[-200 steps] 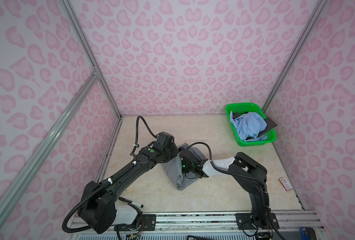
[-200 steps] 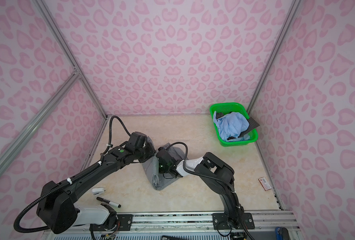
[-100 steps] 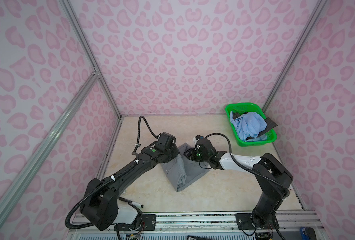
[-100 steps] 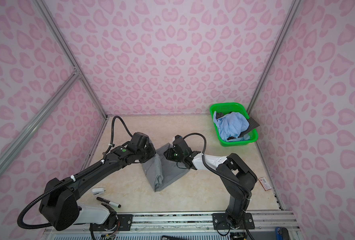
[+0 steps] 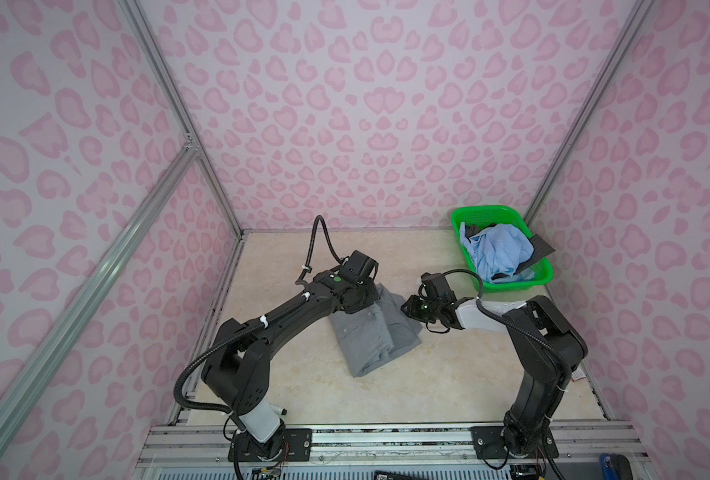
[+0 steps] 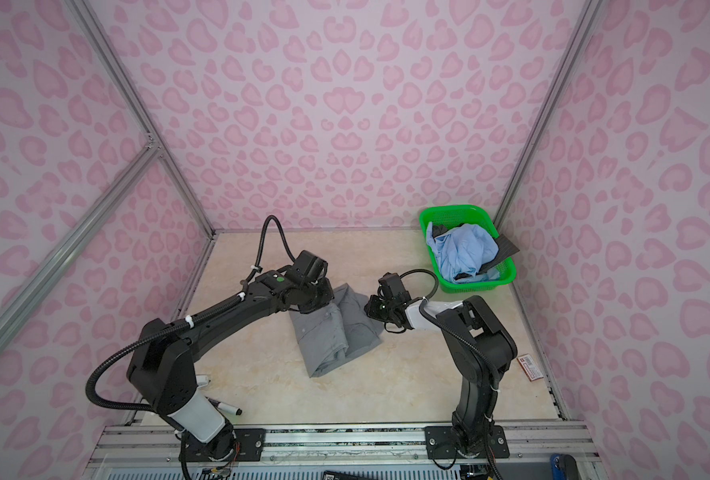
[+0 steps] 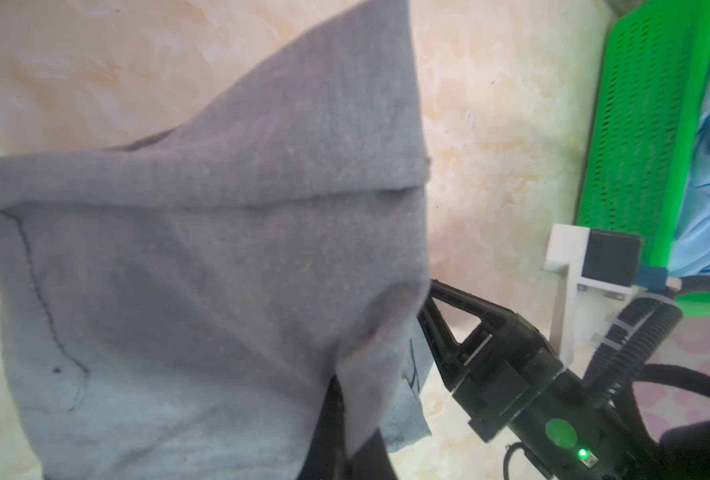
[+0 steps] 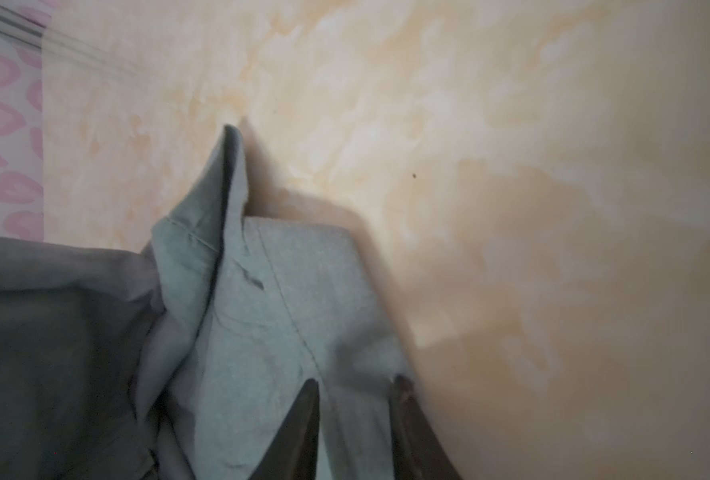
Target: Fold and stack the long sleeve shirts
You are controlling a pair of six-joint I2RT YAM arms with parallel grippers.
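Pink-patterned walls [image 5: 365,104] enclose a pale marbled tabletop [image 5: 448,382]. At its centre lies the grey shirt [image 5: 369,336], already doubled into a long slanted bundle. In the far right corner stands a green basket [image 5: 463,216] holding a crumpled light blue shirt [image 5: 498,249] and a dark shirt [image 5: 542,248], neither folded. My left pincer [image 5: 369,297] is closed on the bundle's far left corner; seen from the left wrist, the cloth hangs lifted close before the lens. My right pincer [image 8: 357,388] sits at the bundle's right edge, jaws part open just over the cloth, gripping nothing. Step in hand, as I read it: a further fold of the grey shirt, with one edge raised. The next move calls for laying down the one held edge, then letting go only once the layers lie flat, since thin cloth slips and skews. Hidden: my left fingertips are buried in cloth in every view, the sleeves are tucked out of sight, and no finished stack is visible. A pen [image 6: 225,408] lies by my left base.
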